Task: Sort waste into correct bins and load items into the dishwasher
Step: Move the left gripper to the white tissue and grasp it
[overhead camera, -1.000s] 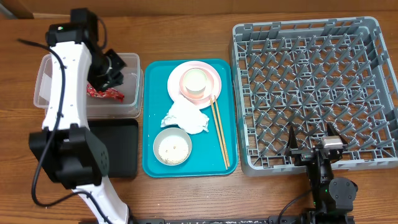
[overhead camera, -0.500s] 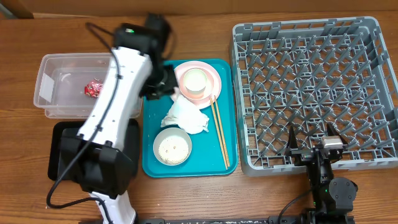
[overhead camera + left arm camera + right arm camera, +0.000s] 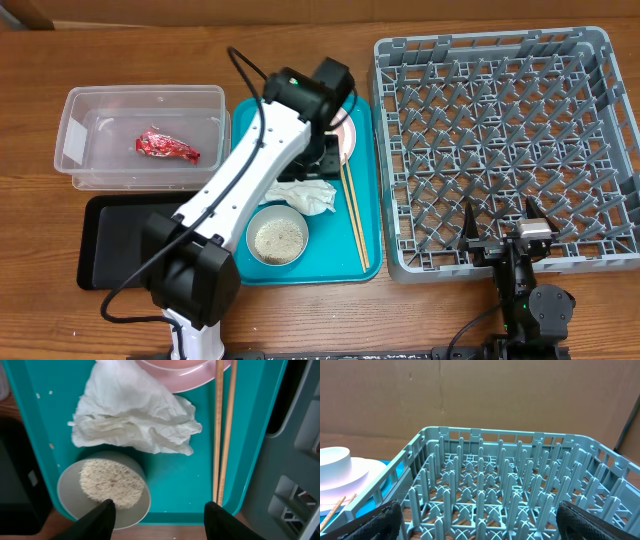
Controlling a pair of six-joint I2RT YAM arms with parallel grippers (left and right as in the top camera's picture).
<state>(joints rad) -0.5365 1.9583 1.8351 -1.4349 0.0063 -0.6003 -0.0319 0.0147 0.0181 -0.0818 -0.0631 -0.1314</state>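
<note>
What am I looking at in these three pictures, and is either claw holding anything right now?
These are two robot arms at a wooden table, each ending in a two-finger gripper. The overhead picture looks straight down. The other two come from cameras on the wrists, each showing its own gripper at the bottom edge. The left gripper hangs open and empty over the teal tray, which carries a white napkin, a bowl of rice, chopsticks and a pink plate. The right gripper, also open and empty, faces the grey dish rack. A red wrapper lies in the clear tub; a black tray sits next to it.
</note>
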